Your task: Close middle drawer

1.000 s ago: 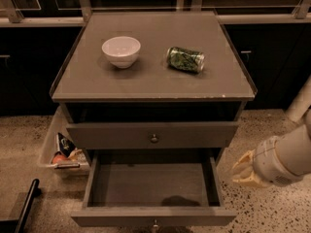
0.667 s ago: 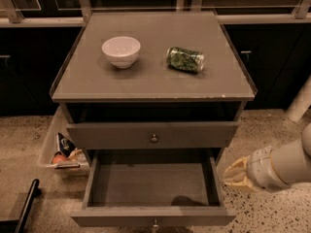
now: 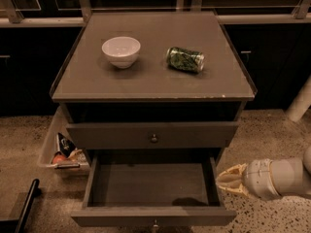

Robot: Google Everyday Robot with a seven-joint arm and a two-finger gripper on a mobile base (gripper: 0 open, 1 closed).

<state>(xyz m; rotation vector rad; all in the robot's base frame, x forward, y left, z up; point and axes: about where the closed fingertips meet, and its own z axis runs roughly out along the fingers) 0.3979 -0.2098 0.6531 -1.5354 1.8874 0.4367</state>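
Observation:
The middle drawer point(image 3: 150, 183) is pulled far out at the bottom of the view and looks empty inside. Its low front panel point(image 3: 121, 216) has a small brass knob point(image 3: 154, 224) at the centre. My gripper point(image 3: 227, 180) is at the lower right, pointing left. It sits just outside the drawer's right side wall, near the front corner. I cannot tell whether it touches the wall. The arm point(image 3: 284, 176) reaches in from the right edge.
The upper drawer point(image 3: 153, 135), with a taller front panel and a knob, stands slightly out above. A white bowl point(image 3: 121, 50) and a green can point(image 3: 185, 59) on its side sit on the cabinet top. A bin of snack packets point(image 3: 63, 152) stands to the left, and a dark pole point(image 3: 26, 205) at the lower left.
My gripper has moved slightly left, still beside the open drawer's right wall. The drawers have not moved.

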